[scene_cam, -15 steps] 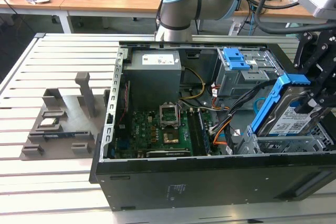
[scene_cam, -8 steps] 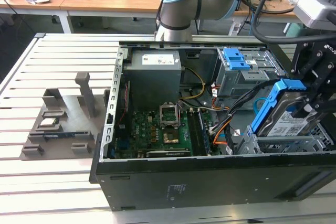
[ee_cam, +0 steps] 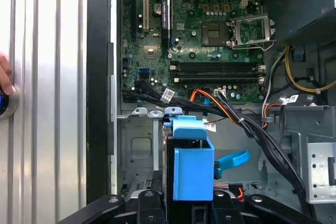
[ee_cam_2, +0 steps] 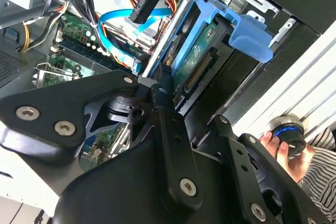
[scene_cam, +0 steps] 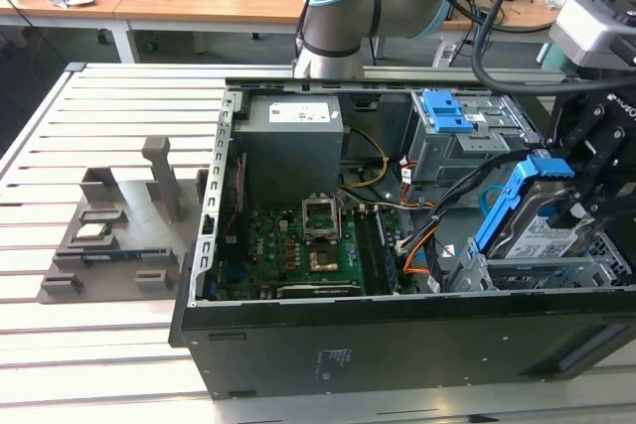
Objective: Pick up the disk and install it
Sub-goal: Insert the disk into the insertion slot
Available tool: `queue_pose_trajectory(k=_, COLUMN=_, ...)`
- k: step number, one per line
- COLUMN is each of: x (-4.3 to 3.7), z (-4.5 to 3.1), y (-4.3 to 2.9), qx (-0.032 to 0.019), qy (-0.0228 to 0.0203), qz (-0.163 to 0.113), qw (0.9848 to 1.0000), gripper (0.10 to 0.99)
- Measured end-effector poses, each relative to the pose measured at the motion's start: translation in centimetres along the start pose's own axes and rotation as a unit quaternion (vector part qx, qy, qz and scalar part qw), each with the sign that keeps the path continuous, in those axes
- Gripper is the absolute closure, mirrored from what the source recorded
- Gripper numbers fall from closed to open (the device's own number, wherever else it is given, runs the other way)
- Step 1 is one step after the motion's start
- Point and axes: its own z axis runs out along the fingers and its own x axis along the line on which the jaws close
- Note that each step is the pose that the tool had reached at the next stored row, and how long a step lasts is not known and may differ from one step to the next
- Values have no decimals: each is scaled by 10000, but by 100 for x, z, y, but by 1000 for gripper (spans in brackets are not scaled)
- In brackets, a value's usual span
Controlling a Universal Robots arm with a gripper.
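Disk (scene_cam: 537,220) held tilted at the exterior view's right, over the grey drive cage (scene_cam: 556,270) in the near right corner of the open computer case (scene_cam: 298,345); silver face with label turned up, blue carrier rail (scene_cam: 502,208) along the upper edge; long axis slanting down toward the cage, lower end close to it, contact not clear from here. Gripper (ee_cam: 181,203) clamped on the disk's upper end, jaws closed against the blue carrier from either side in the first wrist view; same disk edge-on in the second wrist view, connector end toward the camera. Motherboard (scene_cam: 298,245) and power supply (scene_cam: 293,141) further left, well apart. A person's hand (ee_cam_2: 286,148) beside the case.
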Motion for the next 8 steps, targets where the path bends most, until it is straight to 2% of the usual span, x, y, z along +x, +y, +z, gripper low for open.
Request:
queue_pose_trajectory(k=5, x=0, z=2, y=0, qx=0, qy=0, qz=0, qw=10000, gripper=733)
queue_pose_trajectory(k=7, x=0, z=3, y=0, qx=0, qy=0, qz=0, qw=10000, gripper=596)
queue_pose_trajectory(k=8, x=0, z=3, y=0, qx=0, qy=0, qz=0, qw=10000, gripper=596)
